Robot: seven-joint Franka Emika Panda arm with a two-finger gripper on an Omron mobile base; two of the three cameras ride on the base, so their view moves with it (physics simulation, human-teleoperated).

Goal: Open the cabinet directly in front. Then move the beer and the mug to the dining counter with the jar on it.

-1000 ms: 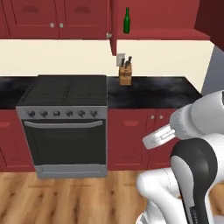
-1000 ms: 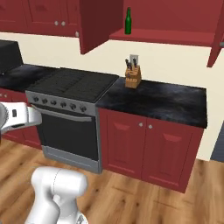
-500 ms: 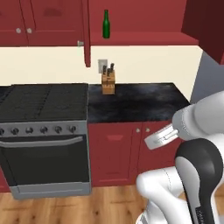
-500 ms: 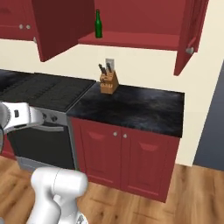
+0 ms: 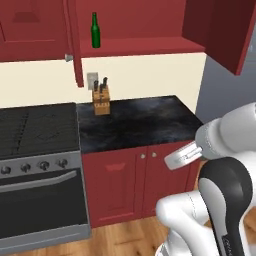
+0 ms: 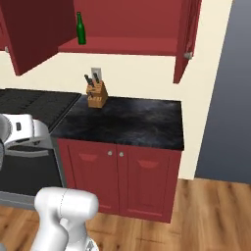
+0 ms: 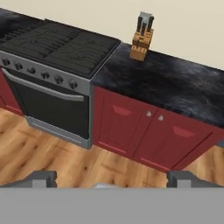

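Red cabinet (image 5: pixel 150 47) stands open, doors swung wide; beer (image 5: pixel 95 31) upright on its shelf, above the knife block (image 5: pixel 101 98). Gripper (image 7: pixel 111 178) jaws spread, empty.

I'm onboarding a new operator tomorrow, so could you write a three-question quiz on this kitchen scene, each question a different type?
1. True or false: both doors of the cabinet stand open.
2. Which item stands on its shelf? A) the mug B) the beer C) a jar
3. Fill in: the knife block sits on the black worktop, right of the ____.

Key: 1. True. 2. B. 3. stove.
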